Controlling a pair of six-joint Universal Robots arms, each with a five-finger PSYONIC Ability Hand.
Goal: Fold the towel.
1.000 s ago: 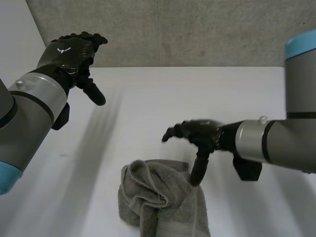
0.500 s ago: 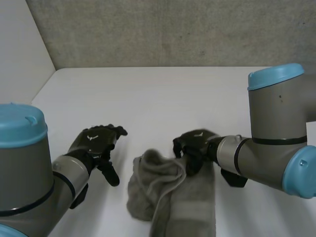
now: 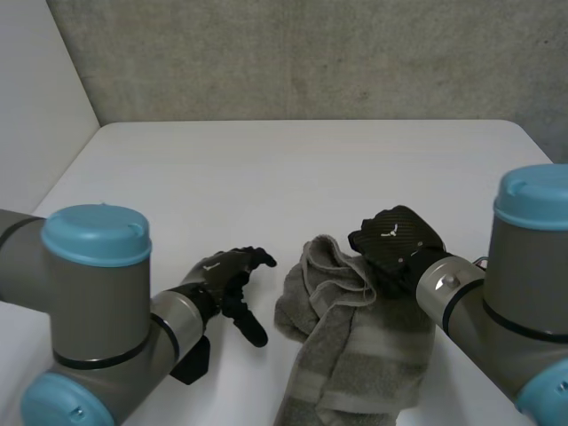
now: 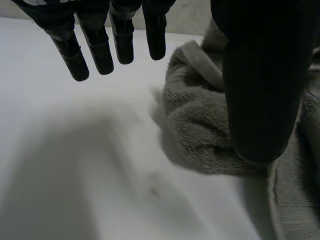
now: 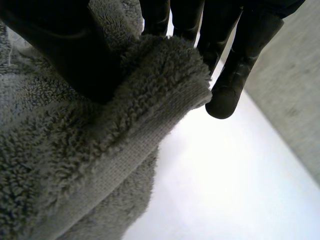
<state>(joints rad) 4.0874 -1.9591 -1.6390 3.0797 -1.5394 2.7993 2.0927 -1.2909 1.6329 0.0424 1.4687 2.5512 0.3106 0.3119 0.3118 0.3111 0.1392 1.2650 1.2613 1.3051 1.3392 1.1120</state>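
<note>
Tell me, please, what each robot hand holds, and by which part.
The right robot hand pinches the grey towel by its hemmed edge; the left robot hand holds nothing.

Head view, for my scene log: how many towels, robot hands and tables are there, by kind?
towel: 1
hands: 2, the left hand and the right hand
table: 1
Total: 4
</note>
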